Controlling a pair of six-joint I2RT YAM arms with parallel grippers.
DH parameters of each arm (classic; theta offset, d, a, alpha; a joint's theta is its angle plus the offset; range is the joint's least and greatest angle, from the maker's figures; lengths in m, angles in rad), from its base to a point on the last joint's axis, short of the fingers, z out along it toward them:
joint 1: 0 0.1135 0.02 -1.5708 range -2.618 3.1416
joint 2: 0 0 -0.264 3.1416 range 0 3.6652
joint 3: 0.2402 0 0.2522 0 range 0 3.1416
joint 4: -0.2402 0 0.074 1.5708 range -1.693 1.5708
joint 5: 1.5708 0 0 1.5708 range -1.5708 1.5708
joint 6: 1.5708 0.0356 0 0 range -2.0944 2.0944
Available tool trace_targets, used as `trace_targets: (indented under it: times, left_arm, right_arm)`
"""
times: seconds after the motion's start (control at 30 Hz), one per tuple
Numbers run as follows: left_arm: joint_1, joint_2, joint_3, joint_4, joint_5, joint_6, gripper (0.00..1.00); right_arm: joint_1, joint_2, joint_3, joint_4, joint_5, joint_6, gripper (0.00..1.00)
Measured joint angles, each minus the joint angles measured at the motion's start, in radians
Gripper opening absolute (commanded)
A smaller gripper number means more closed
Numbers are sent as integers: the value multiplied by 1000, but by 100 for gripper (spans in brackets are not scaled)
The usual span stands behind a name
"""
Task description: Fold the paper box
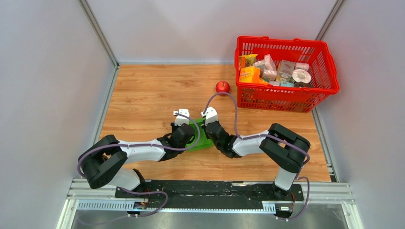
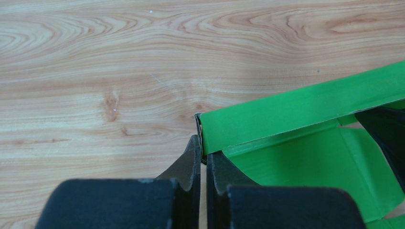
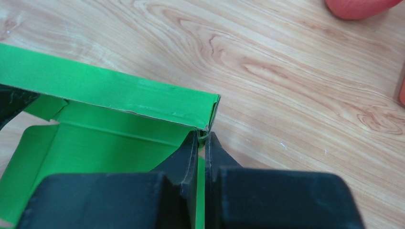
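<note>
The paper box [image 1: 203, 138], bright green, lies on the wooden table between my two grippers. One long wall [image 2: 296, 112] is folded up, with the flat base and a flap in front of it. The left gripper [image 2: 201, 149] is shut on the left end corner of that wall. The right gripper [image 3: 201, 139] is shut on the opposite end corner of the wall [image 3: 119, 90]. From above, the left gripper [image 1: 190, 131] and right gripper [image 1: 209, 128] face each other across the box and cover most of it.
A red apple [image 1: 222, 87] sits beyond the box, its edge also showing in the right wrist view [image 3: 356, 7]. A red basket [image 1: 286, 98] with several small printed packages stands at the back right. Grey walls enclose the table.
</note>
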Motion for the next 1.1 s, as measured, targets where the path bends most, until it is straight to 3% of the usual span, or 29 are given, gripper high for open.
trace_targets:
  times: [0.2, 0.37, 0.57, 0.67, 0.9, 1.0, 1.1]
  left_arm:
    - [5, 2, -1, -4, -16, -6, 0]
    - [8, 1, -5, 0, -13, -18, 0]
    - [30, -4, -8, 26, 37, -23, 0]
    - [25, 10, -7, 27, 32, -34, 0]
    - [21, 31, -5, 29, 40, -62, 0]
    - [24, 31, -2, 27, 42, -64, 0]
    - [29, 31, 1, 20, 45, -71, 0]
  right_arm:
    - [58, 109, 78, 35, 209, 72, 0]
    - [117, 177, 173, -77, 440, 226, 0]
    - [119, 188, 212, -168, 506, 370, 1]
    - [121, 174, 179, -130, 501, 339, 17]
    - [119, -2, 2, -145, 390, 276, 67]
    - [97, -153, -73, -211, 300, 279, 79]
    - [26, -311, -98, -319, 162, 300, 80]
